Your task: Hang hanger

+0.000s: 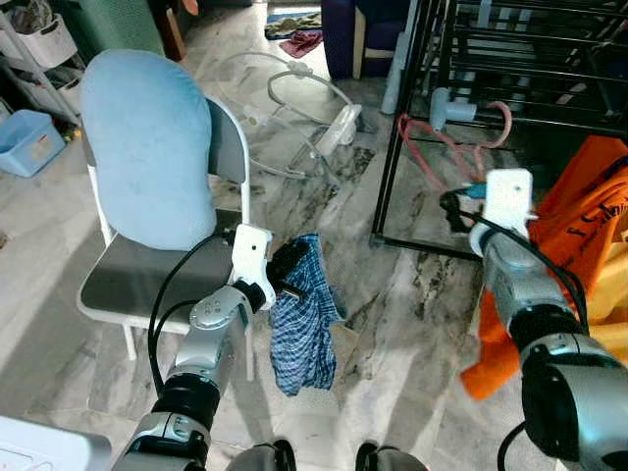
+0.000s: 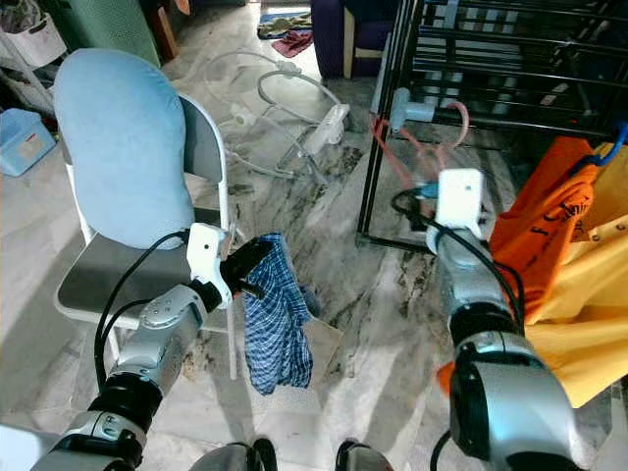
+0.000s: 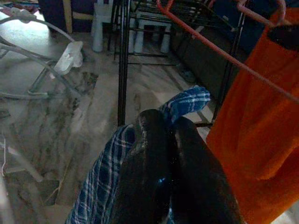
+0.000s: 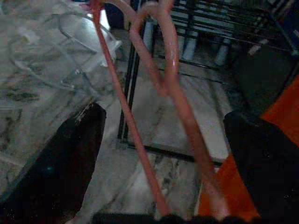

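Note:
A pink wire hanger (image 1: 444,145) hangs in front of the black drying rack (image 1: 391,167), its hook (image 1: 502,116) up by a rack bar. My right gripper (image 1: 456,208) is at the hanger's lower end. In the right wrist view its fingers stand wide open, with the hanger's wires (image 4: 173,84) running between them. I cannot tell whether the hook rests on the bar. My left gripper (image 1: 289,263) is shut on a blue plaid cloth (image 1: 304,324), which hangs down beside the chair. The left wrist view has the closed fingers (image 3: 154,154) pinching the plaid fabric (image 3: 100,186).
A white folding chair (image 1: 137,280) with a light blue cushion (image 1: 147,147) stands at my left. An orange shirt (image 1: 589,196) and a yellow garment (image 2: 589,324) hang at the right. White tubing (image 1: 294,88) lies on the marble floor ahead, and a blue bin (image 1: 25,142) sits far left.

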Controlling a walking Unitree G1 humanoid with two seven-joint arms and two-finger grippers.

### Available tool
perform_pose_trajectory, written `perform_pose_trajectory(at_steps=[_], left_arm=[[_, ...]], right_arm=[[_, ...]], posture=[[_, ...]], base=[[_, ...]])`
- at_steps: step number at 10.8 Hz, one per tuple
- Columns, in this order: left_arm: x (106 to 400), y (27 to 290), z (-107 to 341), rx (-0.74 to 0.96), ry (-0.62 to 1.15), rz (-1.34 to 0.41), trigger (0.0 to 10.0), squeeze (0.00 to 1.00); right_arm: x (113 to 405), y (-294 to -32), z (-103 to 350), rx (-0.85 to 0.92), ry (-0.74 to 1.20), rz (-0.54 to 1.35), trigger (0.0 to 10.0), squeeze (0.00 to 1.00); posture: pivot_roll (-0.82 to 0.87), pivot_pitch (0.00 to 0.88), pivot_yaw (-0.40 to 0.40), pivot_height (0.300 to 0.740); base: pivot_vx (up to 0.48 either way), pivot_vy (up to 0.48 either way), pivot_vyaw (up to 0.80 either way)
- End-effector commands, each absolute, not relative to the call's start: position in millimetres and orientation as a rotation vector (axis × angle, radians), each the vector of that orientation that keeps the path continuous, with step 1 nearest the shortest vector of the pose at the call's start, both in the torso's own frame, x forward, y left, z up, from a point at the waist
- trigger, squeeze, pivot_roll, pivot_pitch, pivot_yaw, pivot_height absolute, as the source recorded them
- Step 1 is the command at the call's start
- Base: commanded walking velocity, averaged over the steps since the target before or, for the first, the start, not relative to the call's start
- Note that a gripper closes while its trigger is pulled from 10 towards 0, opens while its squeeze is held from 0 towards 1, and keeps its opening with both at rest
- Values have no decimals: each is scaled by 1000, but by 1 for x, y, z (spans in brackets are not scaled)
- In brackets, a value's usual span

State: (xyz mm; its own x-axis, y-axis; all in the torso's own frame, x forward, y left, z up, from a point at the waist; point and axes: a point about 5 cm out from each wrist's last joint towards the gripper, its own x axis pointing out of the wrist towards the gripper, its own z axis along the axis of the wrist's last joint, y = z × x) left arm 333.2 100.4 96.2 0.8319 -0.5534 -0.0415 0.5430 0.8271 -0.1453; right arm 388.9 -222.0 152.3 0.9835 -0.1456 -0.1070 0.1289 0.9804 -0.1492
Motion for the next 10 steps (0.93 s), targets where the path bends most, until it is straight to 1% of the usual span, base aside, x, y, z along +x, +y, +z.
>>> perform_pose_trajectory(at_steps=[1,4,5,6,10], left_arm=[[334,104,97,-114,83,-568,10000,0],[333,108,95,-108,94,-553,10000,0],[333,107,95,-105,97,-554,10000,0],[333,106,95,-101,100,-556,10000,0],[334,106,94,-90,111,-564,10000,0]], right_arm=[[390,-226,154,-153,138,-138,10000,0],[391,-242,163,-200,177,-97,10000,0],[391,-245,164,-188,187,-91,8980,0],[390,-246,161,-150,218,-81,0,0],[388,-241,150,-101,266,-56,0,0]], posture=[[-19,166,44,740],[-19,169,34,740],[-20,170,34,740],[-21,172,34,740],[-28,170,42,740]], base=[[0,0,0],[0,0,0],[0,0,0],[0,0,0],[0,0,0]])
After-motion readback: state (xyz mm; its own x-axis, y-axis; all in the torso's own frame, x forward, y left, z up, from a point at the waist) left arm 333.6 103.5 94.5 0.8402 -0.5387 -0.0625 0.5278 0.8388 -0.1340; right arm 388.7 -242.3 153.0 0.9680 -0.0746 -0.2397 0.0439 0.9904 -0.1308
